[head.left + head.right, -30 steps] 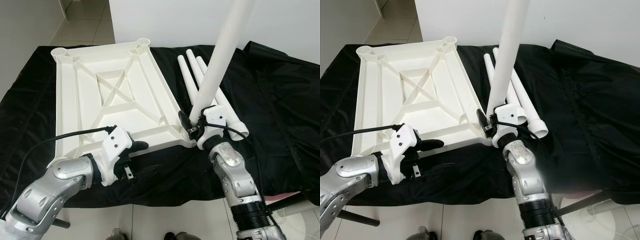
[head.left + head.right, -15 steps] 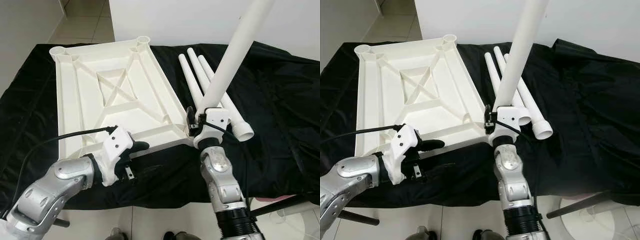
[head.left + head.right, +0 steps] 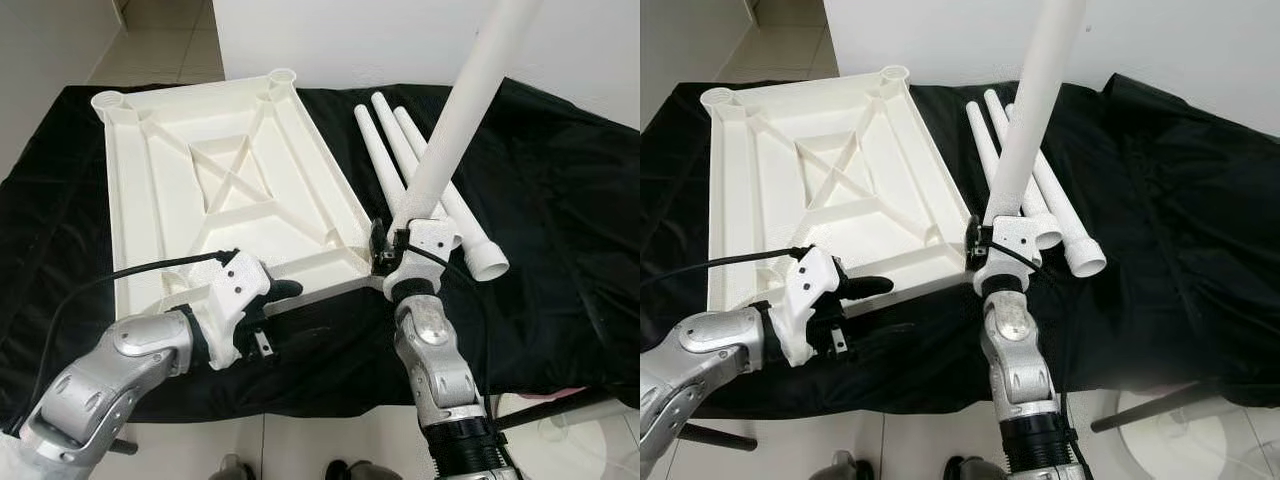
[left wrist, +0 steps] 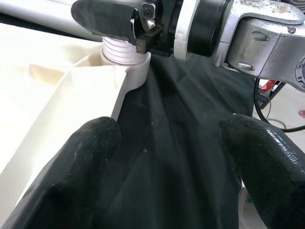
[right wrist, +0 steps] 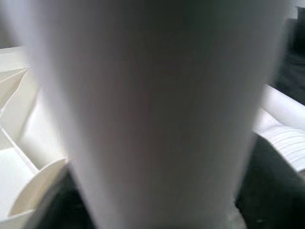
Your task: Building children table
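The right gripper (image 3: pixel 385 243) pinches a white table leg (image 3: pixel 462 112), its threaded end apparently seated in the near-right corner socket of the upturned tabletop (image 3: pixel 160 190). The left gripper (image 3: pixel 275 300), fingers spread, hovers at the near edge over black cloth (image 3: pixel 560 200). Three spare legs (image 3: pixel 400 150) lie to the right.

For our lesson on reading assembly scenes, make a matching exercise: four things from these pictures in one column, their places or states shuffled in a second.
1. tabletop
2. held leg
3. spare legs
4. left gripper

A. open, near the tabletop's near edge
B. standing at the near right corner socket
C. lying upside down, ribs up
D. lying side by side on the black cloth

Pairs: 1-C, 2-B, 3-D, 4-A
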You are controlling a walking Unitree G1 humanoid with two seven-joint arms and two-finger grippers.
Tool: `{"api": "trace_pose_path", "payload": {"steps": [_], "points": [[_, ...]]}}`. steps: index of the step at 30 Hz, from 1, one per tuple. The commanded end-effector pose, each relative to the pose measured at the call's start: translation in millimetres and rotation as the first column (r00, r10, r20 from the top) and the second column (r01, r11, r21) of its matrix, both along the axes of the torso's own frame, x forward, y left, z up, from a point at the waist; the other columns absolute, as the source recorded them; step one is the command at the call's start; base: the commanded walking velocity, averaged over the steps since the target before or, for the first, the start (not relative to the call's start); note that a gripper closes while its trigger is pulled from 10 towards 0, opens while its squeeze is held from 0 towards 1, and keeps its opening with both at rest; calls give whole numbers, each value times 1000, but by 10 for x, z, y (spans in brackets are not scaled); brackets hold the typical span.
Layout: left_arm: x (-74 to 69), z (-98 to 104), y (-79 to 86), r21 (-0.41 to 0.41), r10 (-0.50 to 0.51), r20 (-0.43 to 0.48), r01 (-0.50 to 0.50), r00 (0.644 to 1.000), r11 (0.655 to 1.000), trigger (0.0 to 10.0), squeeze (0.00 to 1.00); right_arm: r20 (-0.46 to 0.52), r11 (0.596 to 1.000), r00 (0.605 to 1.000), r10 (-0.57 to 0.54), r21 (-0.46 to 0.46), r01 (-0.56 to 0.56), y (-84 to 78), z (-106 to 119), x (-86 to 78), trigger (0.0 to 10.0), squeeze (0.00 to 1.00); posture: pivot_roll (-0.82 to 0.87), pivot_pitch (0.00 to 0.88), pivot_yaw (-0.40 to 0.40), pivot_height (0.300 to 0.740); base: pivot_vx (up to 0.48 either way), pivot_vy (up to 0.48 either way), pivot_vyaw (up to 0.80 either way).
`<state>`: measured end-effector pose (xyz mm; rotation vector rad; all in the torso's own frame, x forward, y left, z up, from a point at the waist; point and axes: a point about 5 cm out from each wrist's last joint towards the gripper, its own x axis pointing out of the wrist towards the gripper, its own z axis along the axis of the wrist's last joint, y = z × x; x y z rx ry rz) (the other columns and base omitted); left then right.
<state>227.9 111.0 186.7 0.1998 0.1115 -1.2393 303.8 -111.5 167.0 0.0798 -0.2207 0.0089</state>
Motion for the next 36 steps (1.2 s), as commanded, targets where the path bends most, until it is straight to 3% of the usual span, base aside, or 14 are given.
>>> {"api": "trace_pose_path", "payload": {"steps": [1,4,5,8,13,18,24,27,28,29,30,31,32,36], "points": [[-34,-14,-55,0,-27,-5,27,1000,1000,10000,0,-4,1000,1000,2,-13,-2,-132,-50,5,10000,1000,-30,171,-24,740,0,0,0],[-38,-13,-83,-9,-30,-3,30,1000,1000,10000,0,23,999,999,32,-43,-31,-195,-6,27,10000,1000,-30,168,-25,740,0,0,0],[-35,-15,-99,-15,-26,-2,26,1000,1000,10000,0,32,995,996,86,-59,-84,-227,9,37,10000,0,-29,168,-27,740,0,0,0],[-24,-4,-119,-24,-16,7,16,1000,1000,10000,0,30,976,978,207,-81,-204,-265,30,52,10000,0,-29,176,-24,740,0,0,0],[-12,2,-142,-27,-4,30,5,1000,1000,10000,0,28,951,956,293,-110,-289,-286,54,64,10000,0,-30,175,-23,740,0,0,0],[49,4,-208,-44,84,70,-81,994,996,10000,0,19,908,920,392,-166,-384,-313,74,95,10000,0,-36,173,-23,740,0,0,0],[148,-32,-277,-37,237,185,-234,954,972,10000,0,2,848,868,497,-214,-485,-316,81,131,10000,0,-32,164,-24,740,0,0,0],[174,-41,-304,-71,279,184,-270,943,960,10000,0,8,829,849,528,-220,-514,-321,103,158,10000,0,-33,156,-25,740,0,0,0],[188,-28,-313,-92,301,201,-288,932,953,10000,0,18,822,841,541,-223,-524,-321,122,167,7608,0,-33,156,-25,740,0,0,0],[188,-28,-313,-92,301,201,-288,932,953,10000,0,18,822,841,541,-223,-524,-321,122,167,7608,0,-33,156,-25,740,0,0,0],[207,-14,-318,-108,323,221,-306,920,946,10000,0,25,820,837,546,-219,-528,-323,138,176,4902,0,-34,151,-26,740,0,0,0],[219,-4,-320,-115,338,237,-319,911,941,10000,0,30,820,836,548,-216,-530,-325,147,181,4902,0,-34,151,-26,740,0,0,0],[232,-2,-336,-123,345,232,-325,909,938,10000,0,27,817,834,551,-217,-534,-329,145,186,78,0,-39,141,-35,740,0,0,0],[254,4,-382,-135,364,232,-341,902,930,10000,0,16,810,828,560,-222,-543,-351,122,188,0,0,-40,134,-41,740,0,0,0]]}}
